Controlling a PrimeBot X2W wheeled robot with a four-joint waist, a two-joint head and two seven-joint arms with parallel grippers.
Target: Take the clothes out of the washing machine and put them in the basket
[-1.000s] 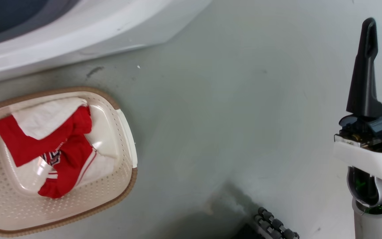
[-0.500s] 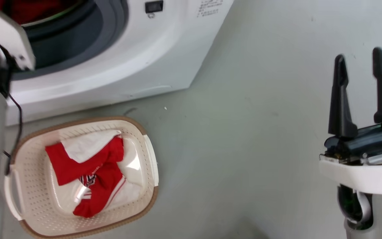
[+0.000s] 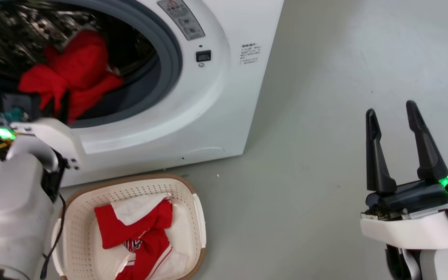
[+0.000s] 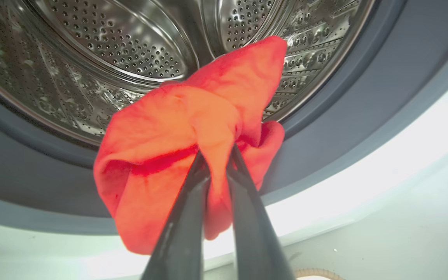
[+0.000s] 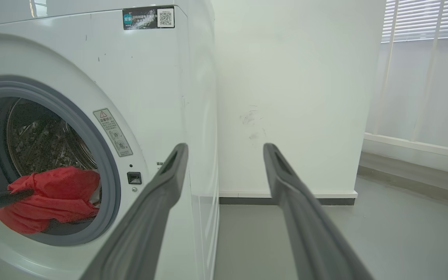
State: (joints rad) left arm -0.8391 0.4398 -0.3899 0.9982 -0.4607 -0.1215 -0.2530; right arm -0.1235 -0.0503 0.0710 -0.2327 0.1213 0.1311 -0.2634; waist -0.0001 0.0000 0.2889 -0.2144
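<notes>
The white washing machine (image 3: pixel 216 97) stands at the upper left with its porthole uncovered. A bright red garment (image 3: pixel 76 70) of the clothes hangs at the porthole's lower edge, in front of the steel drum (image 4: pixel 130 50). My left gripper (image 4: pixel 216 151) is shut on this red garment (image 4: pixel 193 116), which bunches around its fingers. Below the machine, the cream basket (image 3: pixel 80 217) sits on the floor. It holds another red garment (image 3: pixel 138 233) with white trim. Far to the right, over bare floor, my right gripper (image 3: pixel 390 109) is open with nothing between its fingers.
My pale left forearm (image 3: pixel 10 210) lies beside the basket's left edge. Grey floor (image 3: pixel 305 155) spreads to the right of the machine. Beyond the machine (image 5: pixel 150 58) the right wrist view shows a white wall (image 5: pixel 286 97) and a window with blinds (image 5: pixel 426 23).
The head camera has swung upward, so the basket slid down the picture and the porthole came into view. My left arm now shows, holding the red garment at the porthole.
</notes>
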